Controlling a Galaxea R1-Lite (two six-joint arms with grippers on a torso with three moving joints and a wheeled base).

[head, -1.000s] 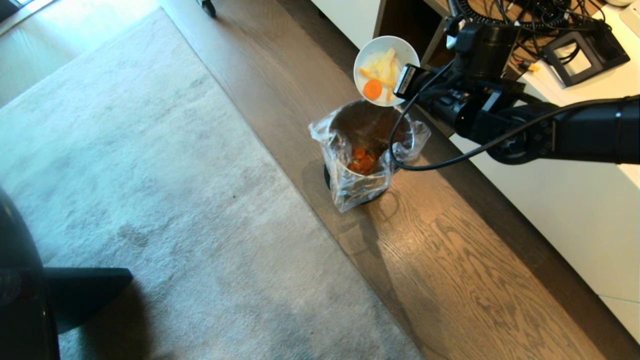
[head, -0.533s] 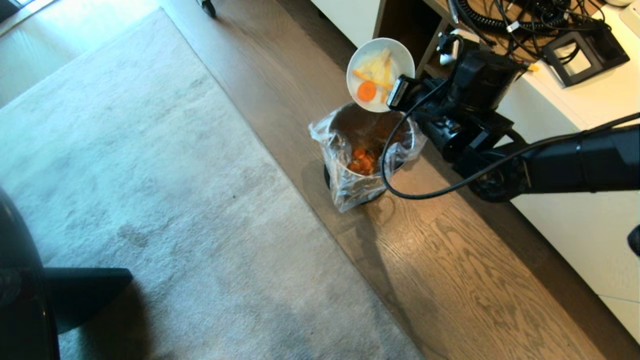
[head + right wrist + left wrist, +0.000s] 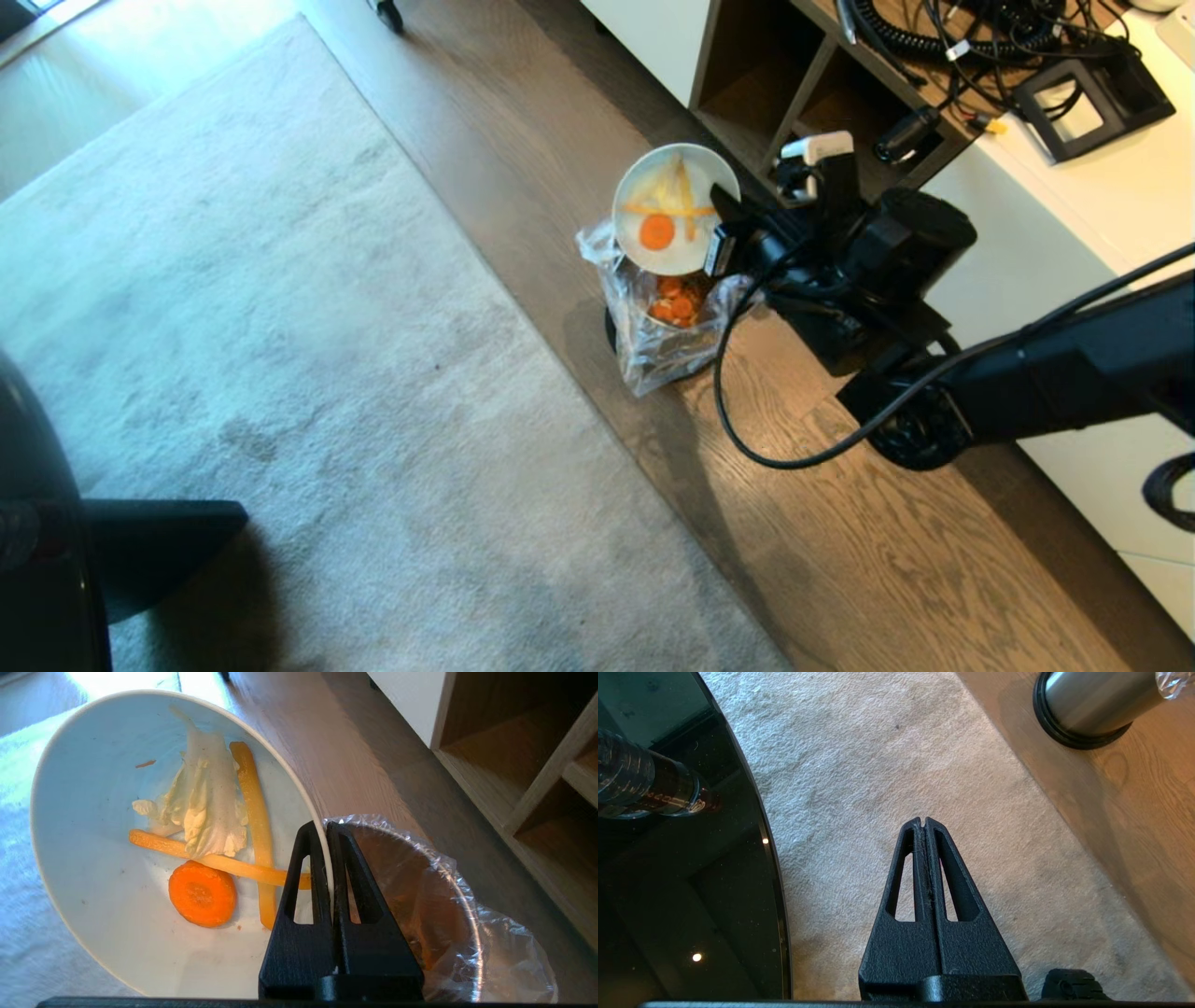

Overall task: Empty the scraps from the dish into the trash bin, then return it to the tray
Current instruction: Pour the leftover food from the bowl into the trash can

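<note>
right hand (image 3: 327,828): fingers clamped | left hand (image 3: 923,822): fingers pressed together

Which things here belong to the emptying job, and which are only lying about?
Belong to the job:
- bowl, held over the bin by the right gripper
- scraps in the bowl
- bin with plastic liner

Only lying about:
- rug
- cables on the white cabinet
- left gripper, parked over the rug
</note>
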